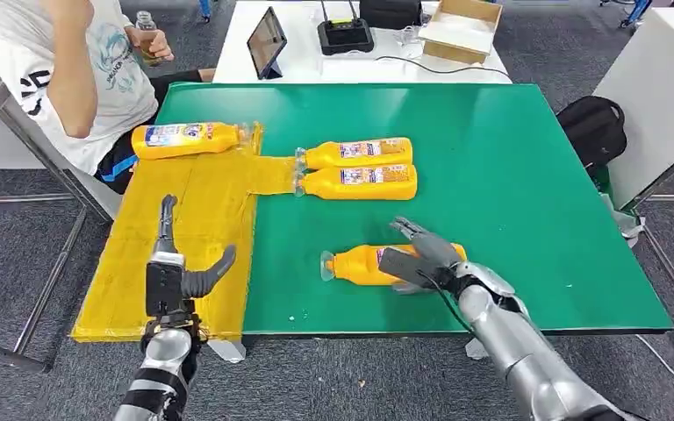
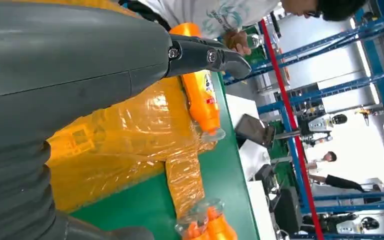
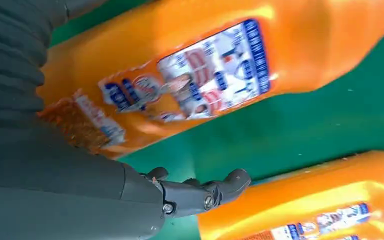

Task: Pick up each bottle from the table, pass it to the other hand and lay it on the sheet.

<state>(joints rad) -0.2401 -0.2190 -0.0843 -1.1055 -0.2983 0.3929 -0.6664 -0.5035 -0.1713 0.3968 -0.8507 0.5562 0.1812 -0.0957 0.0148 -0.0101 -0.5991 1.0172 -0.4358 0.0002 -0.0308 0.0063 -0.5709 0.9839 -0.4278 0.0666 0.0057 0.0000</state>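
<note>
Green mat: covering the table (image 1: 509,175) across the middle of the head view, with a yellow sheet (image 1: 184,254) lying along its left side and hanging over the near edge.
Near bottle: an orange bottle (image 1: 360,263) is lying on its side on the green, lower centre of the frame, cap pointing left.
Right hand: the right hand (image 1: 421,259) is coming in from the lower right and moving over the bottle's right end, fingers reaching past its far side; whether they are closing on it, cannot tell.
Left hand: the left hand (image 1: 180,263) is hovering over the sheet at lower left, fingers stretched up and thumb splayed aside, holding nothing.
Sheet bottle: one labelled bottle (image 1: 189,139) is lying on the sheet's far end, upper left, cap to the right.
Paired bottles: two more (image 1: 355,153) (image 1: 360,181) are lying side by side at centre, touching, caps resting on a strip of the sheet.
Person: sitting at upper left (image 1: 70,70), holding a small bottle.
White table: standing behind, carrying a tablet (image 1: 266,41) and a cardboard box (image 1: 461,26).
</note>
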